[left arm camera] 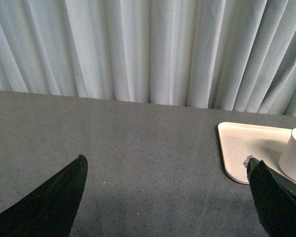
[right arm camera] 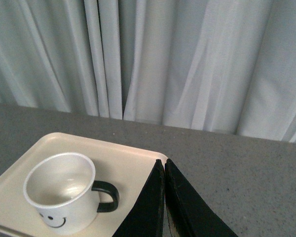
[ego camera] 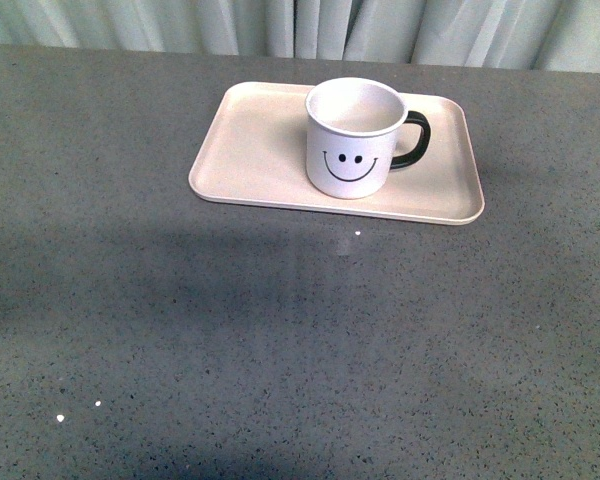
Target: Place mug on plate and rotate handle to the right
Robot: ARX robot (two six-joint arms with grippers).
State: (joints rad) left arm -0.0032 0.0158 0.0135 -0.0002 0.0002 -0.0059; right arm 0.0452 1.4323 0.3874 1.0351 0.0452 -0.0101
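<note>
- Grey speckled table (ego camera: 280, 340), backed by pale curtains (ego camera: 310, 25); bare but for the plate and what stands on it.
- Pink plate (ego camera: 250, 150) flat on the table's far half, long side across the front view, every rim visible.
- Mug (ego camera: 350, 140) upright on the plate, right of the plate's middle, wholly inside the rim; smiley facing the front camera, empty inside.
- Handle (ego camera: 416, 140) sticking out from the mug's right side, over the plate's right part.
- Left gripper (left arm camera: 165, 170) spread wide, nothing between the fingers; low over the table, left of the plate and clear of the mug.
- Right gripper (right arm camera: 165, 170) closed finger against finger, holding nothing; near the plate's right edge, apart from the mug.
- Judged from this: both halves of the task look done, mug placed and handle pointing right; nothing left but keeping the arms clear.
</note>
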